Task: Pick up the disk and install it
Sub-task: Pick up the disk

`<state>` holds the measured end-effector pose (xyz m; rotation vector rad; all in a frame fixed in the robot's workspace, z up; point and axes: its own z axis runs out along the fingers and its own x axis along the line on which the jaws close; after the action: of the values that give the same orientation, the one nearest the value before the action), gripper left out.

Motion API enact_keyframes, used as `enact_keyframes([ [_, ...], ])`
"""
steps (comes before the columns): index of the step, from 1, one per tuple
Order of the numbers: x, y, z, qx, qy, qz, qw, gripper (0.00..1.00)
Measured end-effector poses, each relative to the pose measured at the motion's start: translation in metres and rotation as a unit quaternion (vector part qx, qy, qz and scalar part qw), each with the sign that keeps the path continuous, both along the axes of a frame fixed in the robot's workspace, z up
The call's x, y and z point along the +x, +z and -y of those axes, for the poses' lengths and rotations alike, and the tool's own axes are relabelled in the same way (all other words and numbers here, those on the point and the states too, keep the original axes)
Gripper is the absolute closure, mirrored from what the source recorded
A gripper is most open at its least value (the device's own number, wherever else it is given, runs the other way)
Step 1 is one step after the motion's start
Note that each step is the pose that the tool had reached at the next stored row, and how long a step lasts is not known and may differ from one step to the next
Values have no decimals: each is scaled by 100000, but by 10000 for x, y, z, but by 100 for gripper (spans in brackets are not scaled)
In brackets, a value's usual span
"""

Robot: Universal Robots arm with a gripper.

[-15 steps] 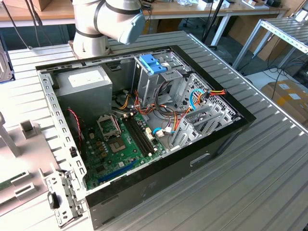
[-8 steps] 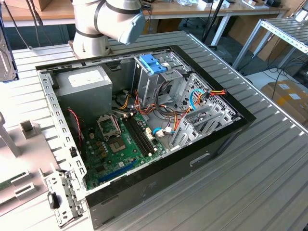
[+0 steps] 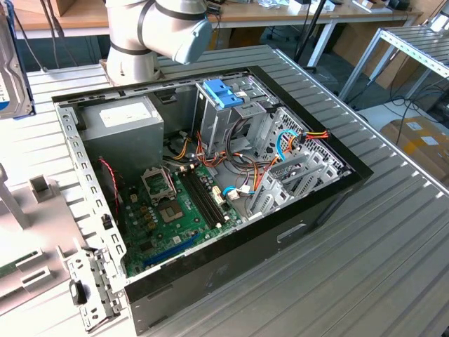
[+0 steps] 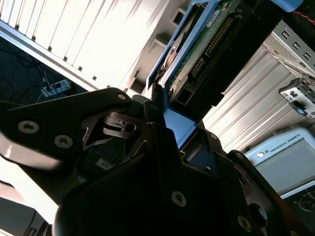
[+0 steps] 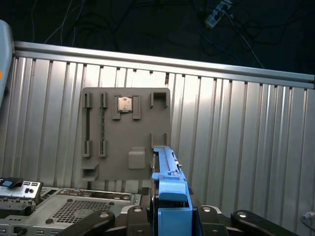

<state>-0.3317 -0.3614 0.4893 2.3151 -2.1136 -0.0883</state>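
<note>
My gripper is shut on the disk, and its black fingers clamp the blue plastic side piece. In the second wrist view the disk sticks out from the gripper, showing its blue frame, green circuit board and connector row. At the exterior view's left edge the disk hangs above the table, well away from the open computer case. In the first wrist view it is held over the ribbed metal table, near a grey parts fixture.
The case holds a grey power-supply box, a motherboard and a metal drive cage with a light-blue latch. The arm's base stands behind the case. Fixture trays lie at the exterior view's left.
</note>
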Motion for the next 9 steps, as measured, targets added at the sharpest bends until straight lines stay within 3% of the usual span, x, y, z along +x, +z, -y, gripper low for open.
enact_keyframes([
  [9,99,-2,0,-1,2,-5,100000,63],
])
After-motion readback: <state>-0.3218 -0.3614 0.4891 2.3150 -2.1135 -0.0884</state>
